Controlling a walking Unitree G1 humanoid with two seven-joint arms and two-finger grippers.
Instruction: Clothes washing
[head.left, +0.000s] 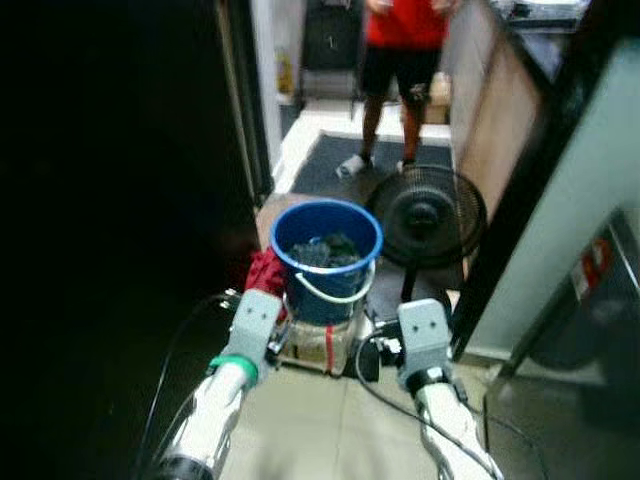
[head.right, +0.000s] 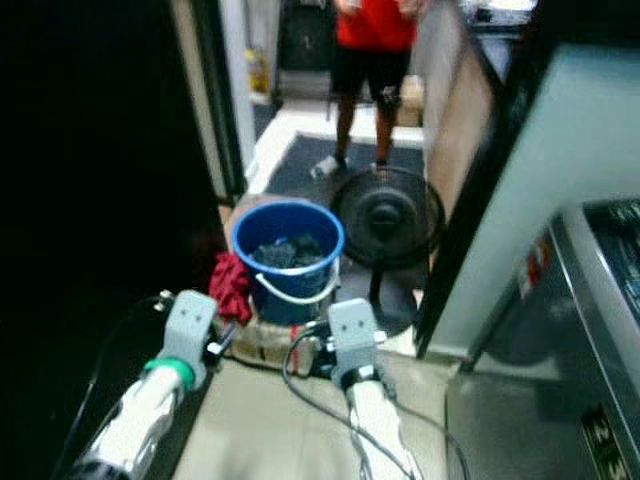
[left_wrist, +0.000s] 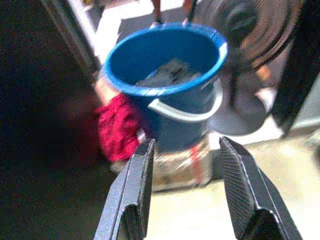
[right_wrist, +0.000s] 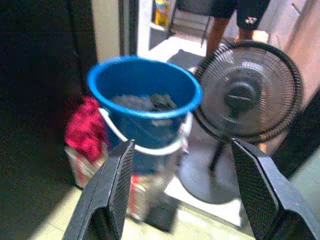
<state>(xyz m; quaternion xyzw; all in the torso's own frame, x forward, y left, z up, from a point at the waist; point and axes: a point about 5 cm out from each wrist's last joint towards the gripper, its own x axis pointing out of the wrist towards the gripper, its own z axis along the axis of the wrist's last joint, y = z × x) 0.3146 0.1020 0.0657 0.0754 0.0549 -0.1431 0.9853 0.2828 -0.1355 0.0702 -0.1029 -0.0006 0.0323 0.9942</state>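
Note:
A blue bucket (head.left: 327, 250) with a white handle stands on a box on the floor ahead of me, with dark clothes (head.left: 328, 250) inside. A red cloth (head.left: 265, 270) hangs beside the bucket on its left. Both arms reach forward, short of the bucket. My left gripper (left_wrist: 185, 170) is open, its fingers (left_wrist: 134, 190) framing the bucket's base and the box (left_wrist: 177, 167). My right gripper (right_wrist: 182, 180) is open too, its fingers wide apart with the bucket (right_wrist: 145, 100) between them, some way off.
A black floor fan (head.left: 428, 215) stands just right of the bucket. A person in a red shirt and black shorts (head.left: 400, 60) stands beyond, on a dark mat. A grey appliance (head.right: 590, 300) is at my right. Dark space lies to the left.

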